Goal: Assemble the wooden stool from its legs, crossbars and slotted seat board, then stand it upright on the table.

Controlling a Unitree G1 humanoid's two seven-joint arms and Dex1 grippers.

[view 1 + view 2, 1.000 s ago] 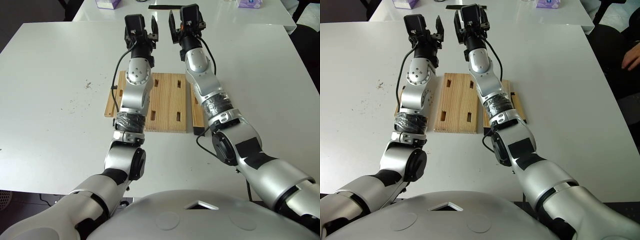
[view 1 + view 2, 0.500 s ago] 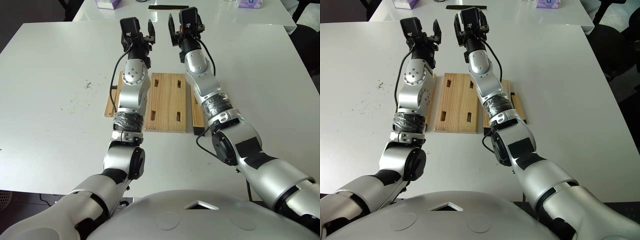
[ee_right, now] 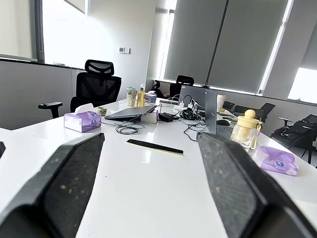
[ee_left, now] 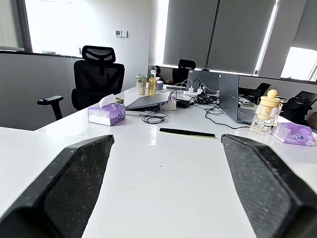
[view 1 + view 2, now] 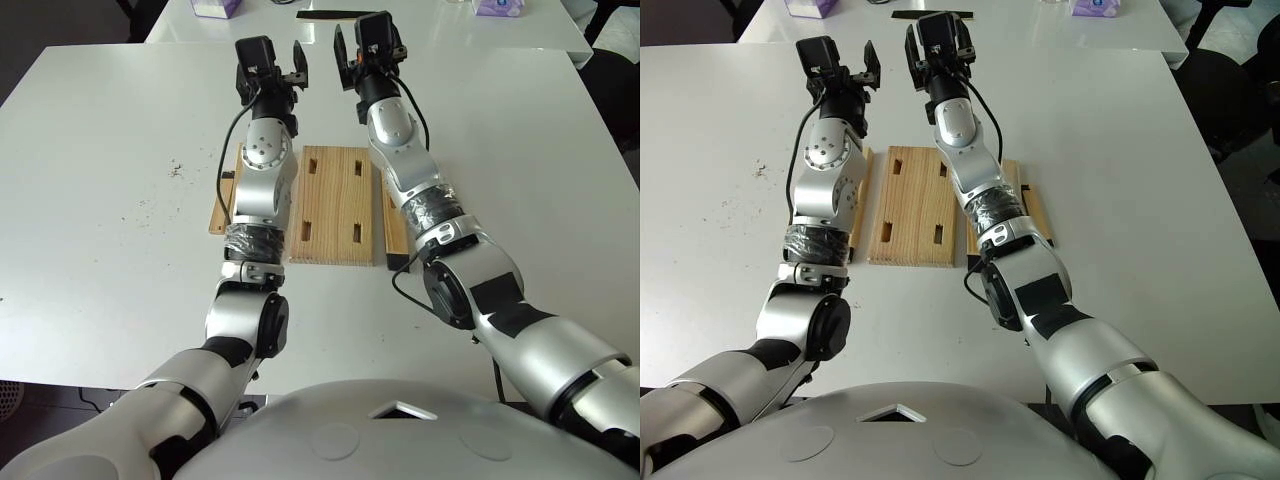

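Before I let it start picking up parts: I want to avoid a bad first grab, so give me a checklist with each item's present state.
1. Left gripper open and empty: ok.
2. Right gripper open and empty: ok.
3. Seat board flat on the table, slots facing up: ok.
4. All legs and crossbars present: cannot tell; the arms cover most of the wooden pieces on either side of the board.
5. Grippers positioned over a part: not ok; both are beyond the board's far edge.
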